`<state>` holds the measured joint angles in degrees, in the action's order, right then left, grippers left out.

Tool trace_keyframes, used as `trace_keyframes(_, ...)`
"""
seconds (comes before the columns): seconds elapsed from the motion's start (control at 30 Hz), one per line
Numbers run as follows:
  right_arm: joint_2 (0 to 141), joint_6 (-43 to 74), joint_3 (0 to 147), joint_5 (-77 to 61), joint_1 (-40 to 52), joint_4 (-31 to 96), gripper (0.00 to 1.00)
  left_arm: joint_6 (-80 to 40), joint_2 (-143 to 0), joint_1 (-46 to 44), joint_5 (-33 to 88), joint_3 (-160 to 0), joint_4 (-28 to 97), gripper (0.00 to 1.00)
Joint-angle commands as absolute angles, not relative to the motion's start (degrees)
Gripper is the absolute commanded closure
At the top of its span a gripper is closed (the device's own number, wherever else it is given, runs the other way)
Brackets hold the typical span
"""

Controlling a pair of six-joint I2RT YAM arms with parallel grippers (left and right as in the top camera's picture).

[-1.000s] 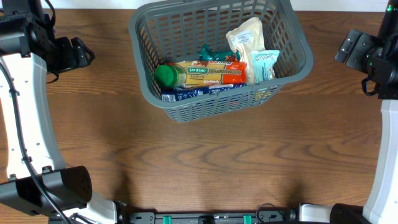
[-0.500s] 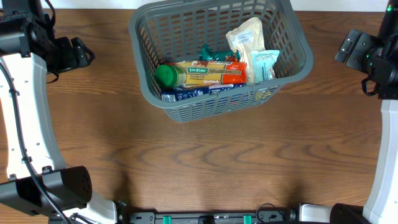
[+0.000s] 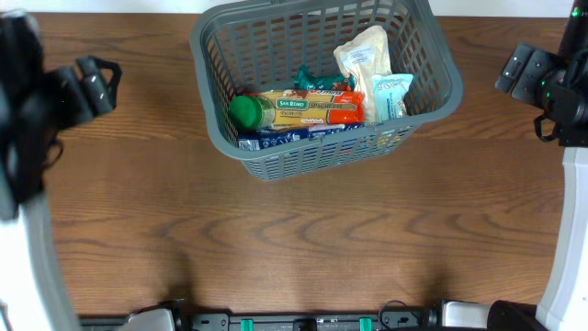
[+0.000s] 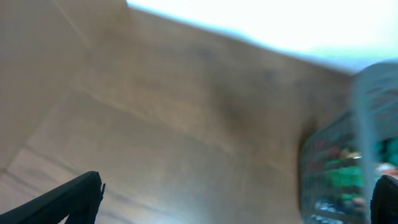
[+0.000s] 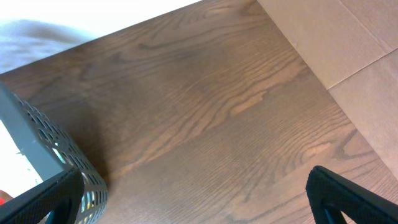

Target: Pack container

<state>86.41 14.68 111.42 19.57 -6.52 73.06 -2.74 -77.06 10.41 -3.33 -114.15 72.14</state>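
Observation:
The dark grey slotted container (image 3: 220, 138) stands at the back middle of the table. It holds a green-capped pack (image 3: 246, 111), an orange pasta box (image 3: 308, 108), a cream bag (image 3: 364, 53), a pale blue packet (image 3: 390, 97) and teal wrappers (image 3: 317, 81). My left gripper (image 3: 99, 81) is open and empty, left of the container. My right gripper (image 3: 516, 69) is open and empty, to its right. The container's wall shows blurred in the left wrist view (image 4: 367, 124) and at the left edge of the right wrist view (image 5: 37, 134).
Brown wooden tabletop (image 3: 303, 239) spreads in front of the container. A tan cardboard surface (image 5: 348, 37) lies beyond the table's edge in the right wrist view. The white arm bodies stand at both sides of the table.
The left arm has swung, its gripper shifting slightly left and up, and its view is motion-blurred. The right arm and the container's contents have not moved.

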Motion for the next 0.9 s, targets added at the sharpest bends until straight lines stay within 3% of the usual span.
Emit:
trace_keyframes(0.0,86.4,15.4,111.7,20.5,-6.8,73.1,0.01,-2.4,-71.5,8.9,-3.2,-114.1,71.2,0.01)
trace_keyframes(0.17,86.4,15.4,111.7,20.5,-6.8,73.1,0.01,-2.4,-62.7,7.2,-3.2,-107.4,65.0,0.01)
trace_keyframes(0.6,86.4,15.4,111.7,20.5,-6.8,73.1,0.01,-3.9,-42.3,6.4,-3.0,-68.7,40.1,0.01)
trace_keyframes(0.87,86.4,15.4,111.7,20.5,-6.8,73.1,0.01,-4.8,-33.1,5.6,-2.5,-52.7,34.4,0.01)
